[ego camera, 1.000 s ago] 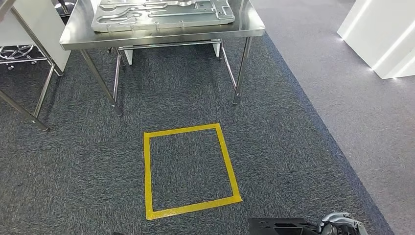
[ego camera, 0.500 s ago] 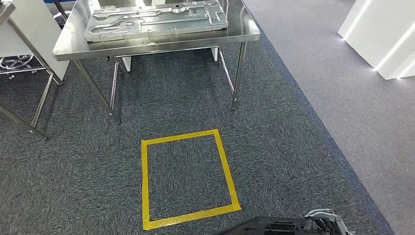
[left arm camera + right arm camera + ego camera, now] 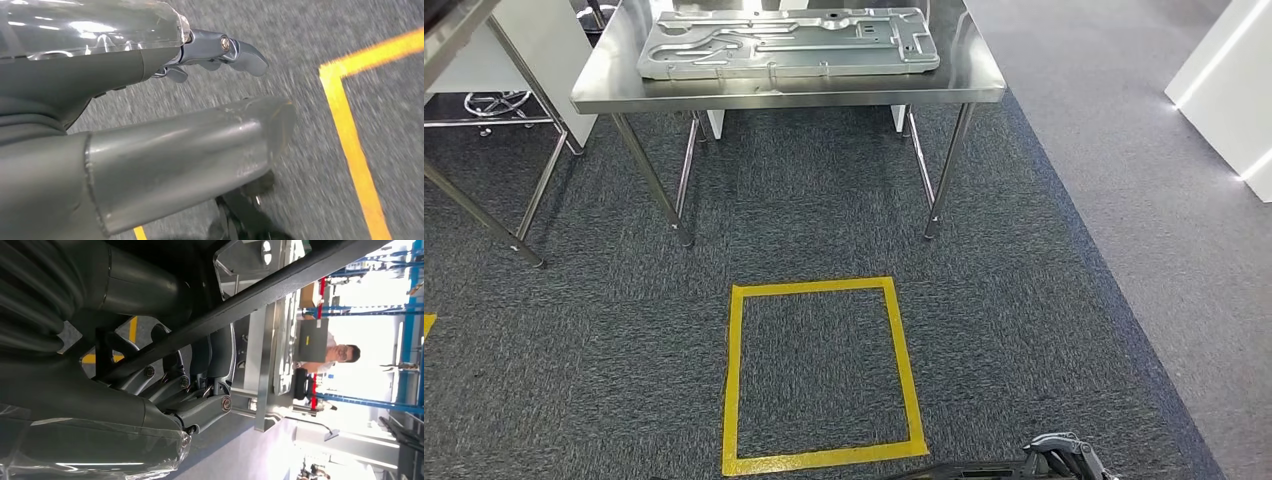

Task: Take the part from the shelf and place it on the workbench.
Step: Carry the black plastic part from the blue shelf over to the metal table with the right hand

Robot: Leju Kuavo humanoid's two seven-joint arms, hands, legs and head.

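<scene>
1. Since a second ago the whole head view has swung. The robot's camera has turned, so the desk [image 3: 784,97] now sits squarer at 12 o'clock, and less of the carried piece shows at the bottom edge.
2. The carpet floor [image 3: 1024,300] lies between the robot and the desk, so I'd say the step in hand is the walk-up.
3. A big metal plate [image 3: 784,45] covers most of the desk top. The bare strip along the near rim looks the likeliest landing spot.
4. The yellow tape square [image 3: 734,380] lies at 6 o'clock from the desk. Stopping inside it, facing the desk, should bring the rim within reach.
5. The part [image 3: 260,292], a dark flat piece, rides low at 5 o'clock, well short of the desk. It should stay level while walking.
6. The right hand [image 3: 1059,455] has its fingers [image 3: 200,357] clenched around the part's edge; that grip ought to hold until the part rests on steel.
7. The left hand [image 3: 200,100] hangs over the carpet, its fingers [image 3: 240,50] released and holding nothing.
</scene>
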